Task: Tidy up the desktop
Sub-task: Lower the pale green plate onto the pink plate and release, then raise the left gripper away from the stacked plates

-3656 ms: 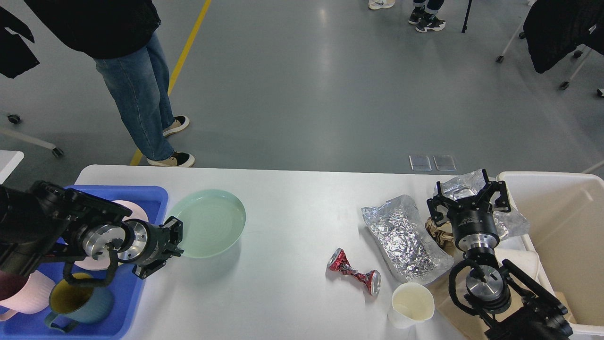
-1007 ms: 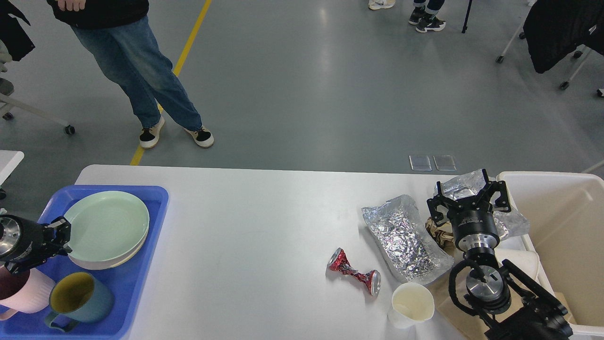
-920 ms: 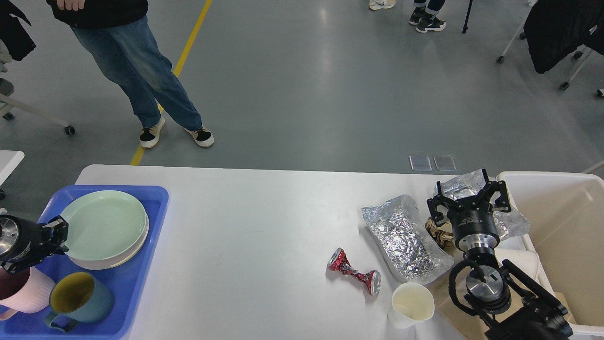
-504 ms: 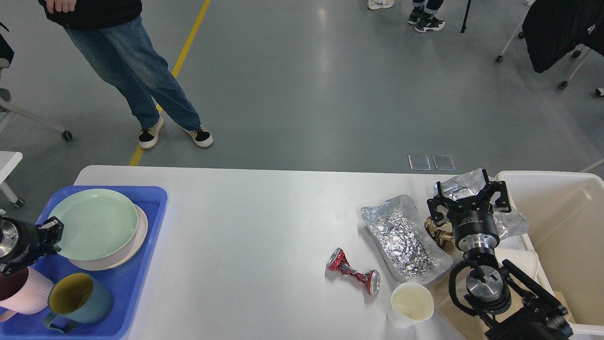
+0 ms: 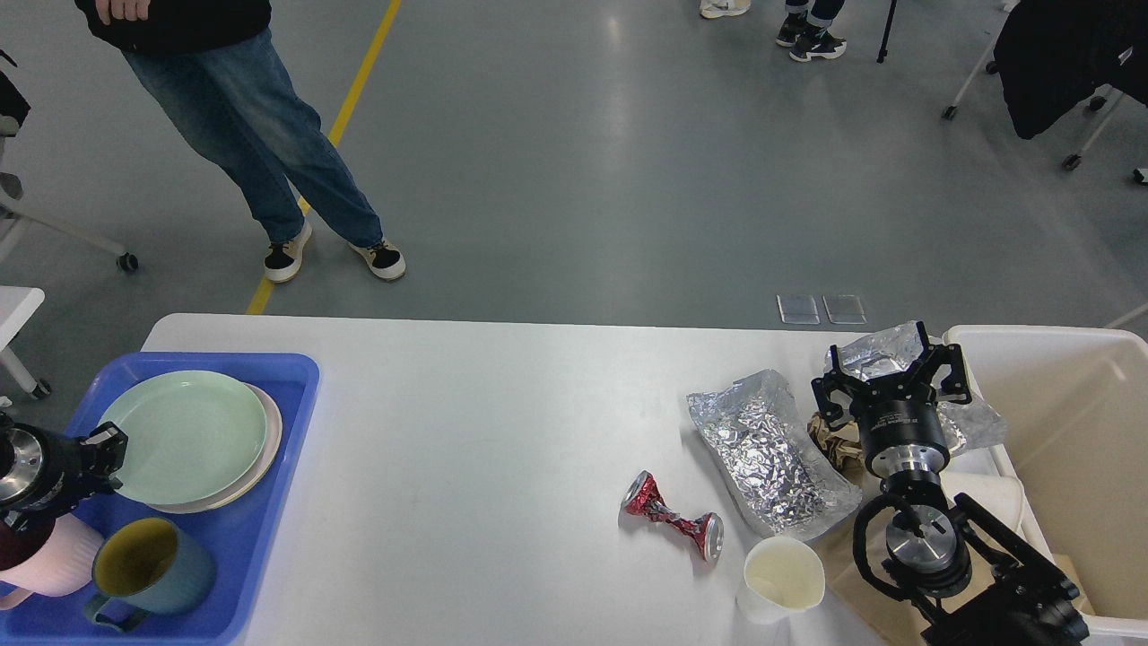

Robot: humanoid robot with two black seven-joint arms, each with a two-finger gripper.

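Note:
The white desktop (image 5: 466,449) carries a crushed red can (image 5: 673,519), a crumpled foil tray (image 5: 771,453), a white paper cup (image 5: 782,579), a wad of brown paper (image 5: 830,441) and a loose foil piece (image 5: 883,354). My right gripper (image 5: 897,368) stands open over the loose foil and the brown paper, holding nothing. At the far left, a green plate (image 5: 184,437) is held just over a pale plate (image 5: 267,441) inside the blue tray (image 5: 269,547). My left gripper (image 5: 112,458) is at the green plate's left rim, its fingers closed.
A pink mug (image 5: 49,561) and a teal mug (image 5: 148,567) with a yellow inside stand in the tray's near end. A cream bin (image 5: 1076,422) sits off the table's right end. A person in jeans (image 5: 260,135) stands beyond the far left corner.
The green plate went from the desktop, held in my left gripper, to the blue tray and is now held just over the pale plate. My left arm has drawn back left. The right arm is still.

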